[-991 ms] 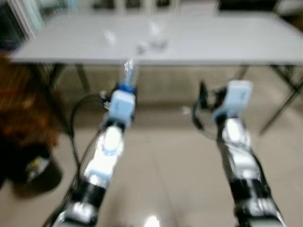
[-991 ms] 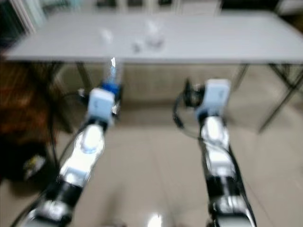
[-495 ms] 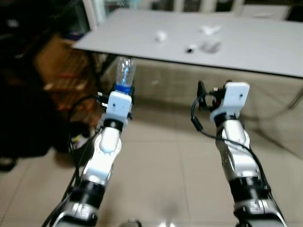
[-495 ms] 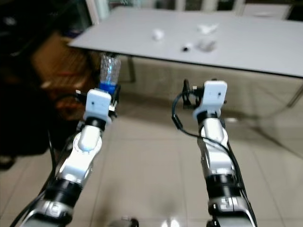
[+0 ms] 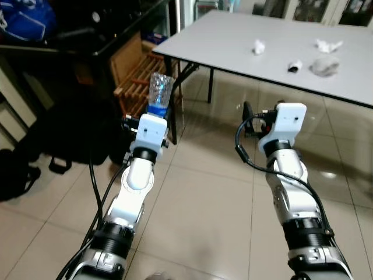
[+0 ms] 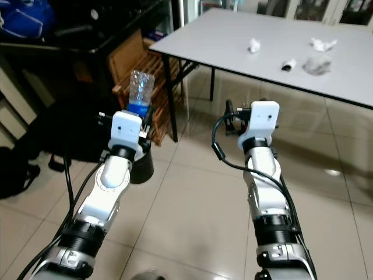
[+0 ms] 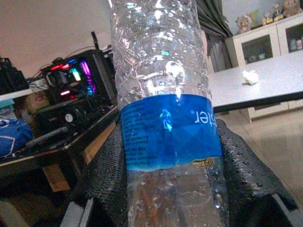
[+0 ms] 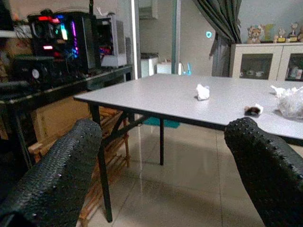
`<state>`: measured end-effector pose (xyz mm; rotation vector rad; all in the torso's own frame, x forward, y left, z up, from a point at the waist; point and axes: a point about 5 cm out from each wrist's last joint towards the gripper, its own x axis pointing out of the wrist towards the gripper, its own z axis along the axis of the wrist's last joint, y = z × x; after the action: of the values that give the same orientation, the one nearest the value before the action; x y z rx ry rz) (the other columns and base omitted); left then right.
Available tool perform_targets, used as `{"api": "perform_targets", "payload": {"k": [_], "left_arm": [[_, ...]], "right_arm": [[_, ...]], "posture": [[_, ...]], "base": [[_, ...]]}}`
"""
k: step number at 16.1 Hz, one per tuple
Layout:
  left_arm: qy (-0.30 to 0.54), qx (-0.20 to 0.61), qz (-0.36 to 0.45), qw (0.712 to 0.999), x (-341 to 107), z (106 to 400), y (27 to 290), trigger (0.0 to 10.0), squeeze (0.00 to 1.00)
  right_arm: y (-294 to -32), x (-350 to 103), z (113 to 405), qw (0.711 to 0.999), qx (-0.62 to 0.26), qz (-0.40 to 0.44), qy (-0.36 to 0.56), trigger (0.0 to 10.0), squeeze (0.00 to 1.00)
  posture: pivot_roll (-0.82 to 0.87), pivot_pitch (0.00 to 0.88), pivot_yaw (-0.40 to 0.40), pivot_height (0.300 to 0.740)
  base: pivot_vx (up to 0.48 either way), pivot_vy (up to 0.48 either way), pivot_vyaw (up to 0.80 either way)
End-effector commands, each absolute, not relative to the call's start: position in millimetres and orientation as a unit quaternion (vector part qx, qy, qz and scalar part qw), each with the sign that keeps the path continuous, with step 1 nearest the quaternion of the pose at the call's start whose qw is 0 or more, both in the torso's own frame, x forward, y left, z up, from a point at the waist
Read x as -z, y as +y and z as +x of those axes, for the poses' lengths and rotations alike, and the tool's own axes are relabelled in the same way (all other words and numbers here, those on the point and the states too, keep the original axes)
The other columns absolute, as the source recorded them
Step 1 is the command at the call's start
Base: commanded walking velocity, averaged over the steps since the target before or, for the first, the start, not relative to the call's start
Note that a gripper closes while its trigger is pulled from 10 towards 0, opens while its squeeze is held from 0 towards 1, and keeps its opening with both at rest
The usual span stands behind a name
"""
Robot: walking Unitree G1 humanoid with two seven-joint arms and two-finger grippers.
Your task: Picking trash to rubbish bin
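Head views: the left gripper (image 5: 156, 114) is raised in front of the robot, its 2 black fingers (image 7: 106, 175) clamped on either side of a clear plastic bottle (image 5: 159, 96) with a blue label (image 7: 169, 131). The bottle stands roughly upright above the wrist, its crinkled body wet with droplets in the left wrist view. A black rubbish bin (image 6: 141, 165) sits on the tiled floor (image 5: 198, 204) below and just beyond the left wrist, partly hidden by the arm, beside a black table leg (image 6: 171, 99) and a wooden rack (image 5: 140, 73). The right gripper (image 8: 163, 175) is held forward at about the same height as the left, holding nothing; in the right wrist view its 2 studded fingers stand wide apart, with the grey table (image 5: 245, 55) seen between them. On the table lie several pieces of trash: a crumpled white paper ball (image 5: 259, 46), a small dark-ended scrap (image 5: 293, 66), a clear crumpled wrapper (image 5: 324, 66) and another white crumpled piece (image 5: 328, 45) behind it. Dark bags (image 5: 17, 175) rest on the floor at far left
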<state>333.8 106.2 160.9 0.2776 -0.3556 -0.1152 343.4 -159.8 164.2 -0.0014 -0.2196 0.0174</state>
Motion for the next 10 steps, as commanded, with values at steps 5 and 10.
{"api": "perform_targets", "payload": {"k": [5, 10], "left_arm": [[-0.132, 0.026, 0.065, 0.989, -149.8, 336.5, 118.2, 10.0, 0.00], [-0.071, -0.009, -0.072, 0.995, -134.0, 341.0, 129.9, 10.0, 0.00]], "right_arm": [[-153.6, -165.7, 345.8, 0.994, -0.018, 0.025, -0.108, 10.0, 0.00], [-151.3, -164.1, 347.4, 0.995, -0.020, 0.024, -0.100, 10.0, 0.00]], "posture": [[-0.04, 0.055, 0.016, 0.740], [-0.04, 0.053, 0.015, 0.740]], "base": [[0.000, 0.000, 0.32], [0.000, 0.000, 0.00]]}}
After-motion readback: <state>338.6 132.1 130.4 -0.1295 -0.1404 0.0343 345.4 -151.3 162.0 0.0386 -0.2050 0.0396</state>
